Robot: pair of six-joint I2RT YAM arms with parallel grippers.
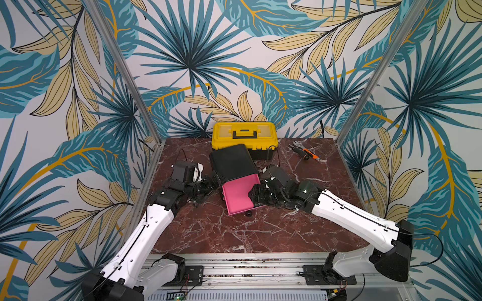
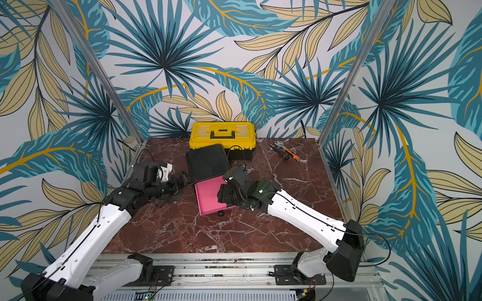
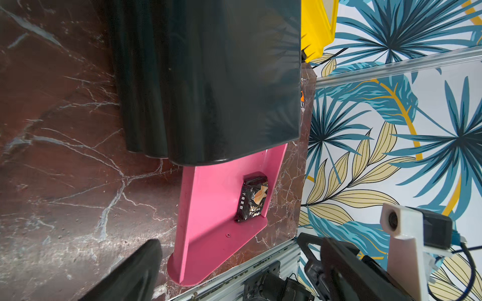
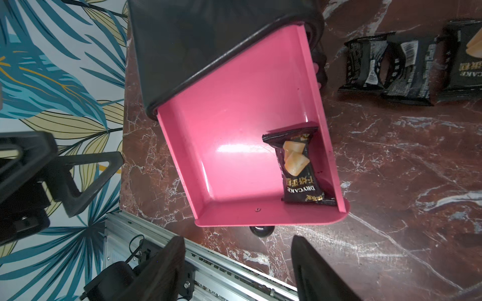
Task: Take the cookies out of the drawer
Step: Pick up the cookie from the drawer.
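A pink drawer (image 4: 234, 130) stands pulled out of its black casing (image 1: 230, 161) in the middle of the marble table. One black cookie packet (image 4: 300, 166) lies in the drawer against a side wall near the front, and shows in the left wrist view too (image 3: 253, 198). Three more black cookie packets (image 4: 407, 65) lie on the table beside the casing. My right gripper (image 4: 237, 265) hovers open over the drawer's front end (image 1: 254, 194), holding nothing. My left gripper (image 3: 240, 273) is open and empty beside the casing's left side (image 1: 215, 179).
A yellow toolbox (image 1: 243, 136) stands behind the casing at the back. Orange-and-black hand tools (image 1: 305, 153) lie at the back right. The drawer's black knob (image 1: 249, 214) points toward the table's front. Metal frame posts (image 1: 365, 86) rise at the back corners.
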